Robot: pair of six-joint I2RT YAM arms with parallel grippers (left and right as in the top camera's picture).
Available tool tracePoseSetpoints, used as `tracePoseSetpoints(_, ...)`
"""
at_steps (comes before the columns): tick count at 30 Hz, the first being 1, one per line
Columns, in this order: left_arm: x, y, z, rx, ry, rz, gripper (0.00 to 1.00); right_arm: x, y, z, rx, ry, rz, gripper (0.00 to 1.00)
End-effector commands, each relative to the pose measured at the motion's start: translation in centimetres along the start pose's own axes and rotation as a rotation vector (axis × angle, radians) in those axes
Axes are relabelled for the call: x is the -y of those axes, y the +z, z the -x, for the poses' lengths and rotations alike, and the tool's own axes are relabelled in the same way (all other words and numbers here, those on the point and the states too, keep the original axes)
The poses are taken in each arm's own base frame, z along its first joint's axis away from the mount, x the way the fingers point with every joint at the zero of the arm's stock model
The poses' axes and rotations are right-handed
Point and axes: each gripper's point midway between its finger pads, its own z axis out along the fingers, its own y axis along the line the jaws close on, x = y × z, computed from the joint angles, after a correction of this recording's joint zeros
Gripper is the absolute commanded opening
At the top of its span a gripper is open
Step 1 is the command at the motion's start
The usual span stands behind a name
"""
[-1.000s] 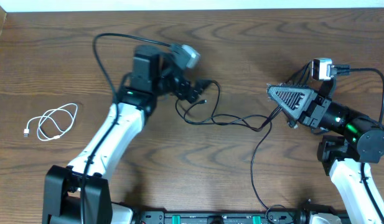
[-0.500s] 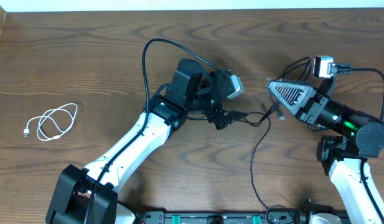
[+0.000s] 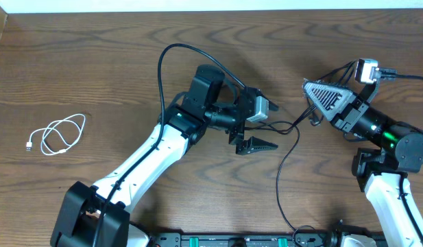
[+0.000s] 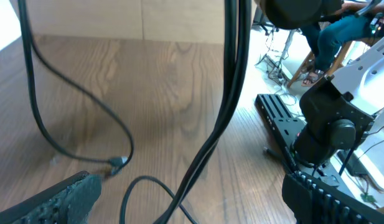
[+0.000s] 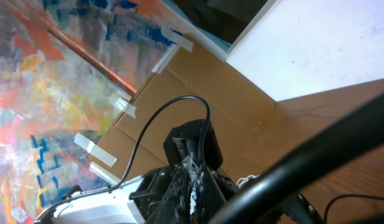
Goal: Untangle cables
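Fingers [image 4: 61,199] of the left gripper [image 3: 266,129] stand wide apart with nothing clamped between them. The gripper hangs over the middle of the table [image 3: 94,55].

The black cable [image 3: 280,171] lies at the gripper's 3 o'clock in the overhead view. One stretch runs roughly along the 3-to-9 line toward the right gripper [image 3: 315,96]. A second stretch drops toward 6 o'clock and off the near edge. Through the left wrist camera a thin loop ends in a small plug [image 4: 117,163] hanging in the air just ahead of the open jaws.

The right gripper sits at the cable's far end. I cannot tell whether it is pinching the cord, because its camera looks upward past a blurred black strand.

The white cable [image 3: 57,135] is coiled by itself at 9 o'clock, well apart from everything else and seemingly free already.

My judgement is that the left arm is nearer the loose loop and plug. Its reach should go toward 3 o'clock, with the fingers closing across the cable's long axis.
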Motion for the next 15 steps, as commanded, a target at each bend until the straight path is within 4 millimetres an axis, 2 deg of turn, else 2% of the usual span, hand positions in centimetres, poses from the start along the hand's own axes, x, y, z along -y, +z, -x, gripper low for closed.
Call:
tracePoseSetpoints(1, 0.4, 0.6, 0.9, 0.005, 0.062, 0.000, 0.98, -0.8, 0.2, 0.7, 0.031, -0.006, 0.019, 0.01)
tracePoseSetpoints(5, 1.1, 1.8, 0.9, -0.014, 0.076, 0.000, 0.98, -1.5, 0.3, 0.8, 0.034, 0.052, 0.041, 0.01)
tracePoseSetpoints(9, 0.9, 2.5, 0.6, -0.039, 0.084, 0.030, 0.97, -2.2, 0.2, 0.9, 0.041, 0.032, 0.064, 0.01)
tracePoseSetpoints(10, 0.9, 2.5, 0.7, -0.037, 0.086, 0.029, 0.93, -2.2, 0.2, 0.9, 0.041, 0.031, 0.064, 0.01)
tracePoseSetpoints(11, 0.9, 2.5, 0.7, -0.037, 0.086, 0.029, 0.85, -2.2, 0.2, 0.9, 0.041, 0.031, 0.064, 0.01)
tracePoseSetpoints(12, 0.9, 2.5, 0.7, -0.037, 0.086, 0.029, 0.71, -2.2, 0.2, 0.9, 0.041, 0.031, 0.064, 0.01)
tracePoseSetpoints(15, 0.9, 2.5, 0.7, -0.037, 0.086, 0.029, 0.51, -2.2, 0.2, 0.8, 0.040, 0.031, 0.064, 0.01)
